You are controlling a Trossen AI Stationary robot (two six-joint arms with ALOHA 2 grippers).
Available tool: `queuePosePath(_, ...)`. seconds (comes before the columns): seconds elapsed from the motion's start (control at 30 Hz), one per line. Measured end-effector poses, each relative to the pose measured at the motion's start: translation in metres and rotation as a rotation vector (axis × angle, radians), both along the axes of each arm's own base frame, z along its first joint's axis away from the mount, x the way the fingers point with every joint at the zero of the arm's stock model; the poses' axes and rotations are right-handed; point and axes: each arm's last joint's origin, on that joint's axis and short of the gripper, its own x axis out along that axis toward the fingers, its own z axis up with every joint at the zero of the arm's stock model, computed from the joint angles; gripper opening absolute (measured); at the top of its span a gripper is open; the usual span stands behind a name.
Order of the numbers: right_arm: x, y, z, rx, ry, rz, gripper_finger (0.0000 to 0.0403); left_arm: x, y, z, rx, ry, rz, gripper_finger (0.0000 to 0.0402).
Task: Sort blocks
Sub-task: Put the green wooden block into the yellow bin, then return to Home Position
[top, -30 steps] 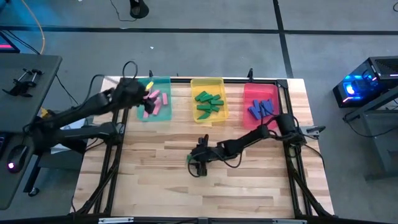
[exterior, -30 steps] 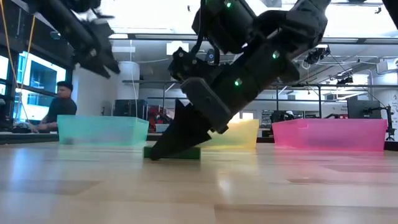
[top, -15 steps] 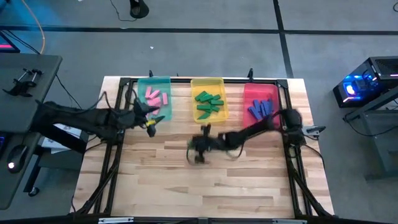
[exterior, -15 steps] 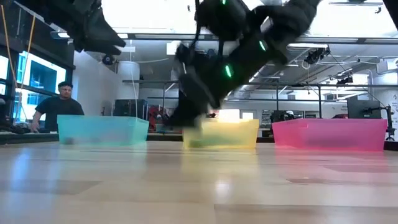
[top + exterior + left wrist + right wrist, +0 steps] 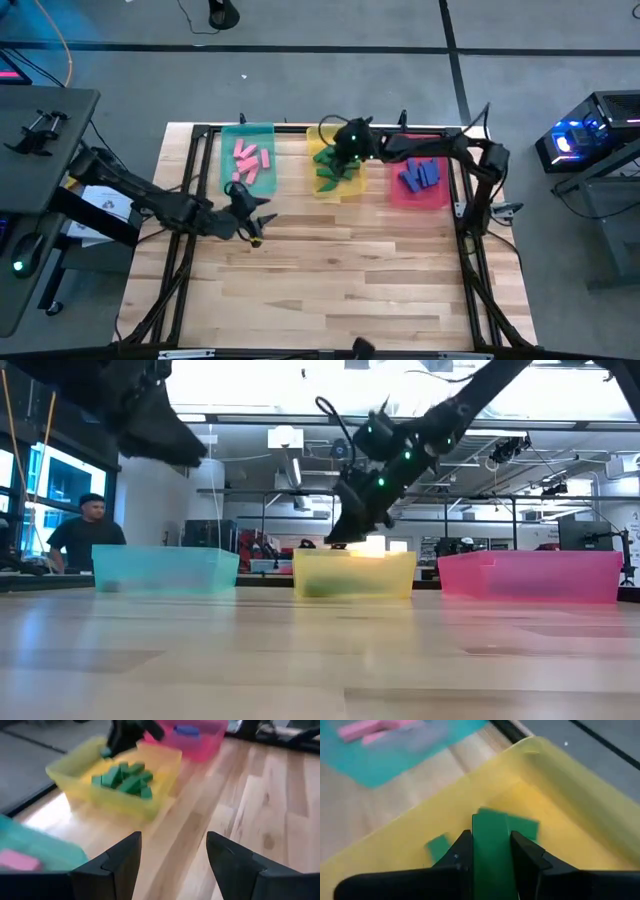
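My right gripper is clamped on a green block above the yellow tray; my left gripper is spread, empty.

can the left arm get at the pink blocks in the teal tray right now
Probably yes. The left pincer hangs open over bare table just in front of the teal tray, and nothing lies between it and the pink blocks. The right pincer, shut on a green block, is over the yellow tray.

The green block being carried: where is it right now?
The green block is held in the right pincer, above the yellow tray, between the teal and red trays.
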Motion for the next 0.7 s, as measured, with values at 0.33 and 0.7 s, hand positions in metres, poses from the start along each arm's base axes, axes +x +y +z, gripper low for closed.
queuePosePath(0.33,-0.004,-0.032,-0.048,0.073,0.067,-0.040,0.0096,0.021,-0.030,-0.036,-0.136,0.004,0.030,0.0209)
queuePosePath(0.7,-0.036,-0.007,0.029,0.059,0.070,0.061,0.0171,-0.006,-0.010,0.010,-0.083,-0.101,-0.028,0.0209)
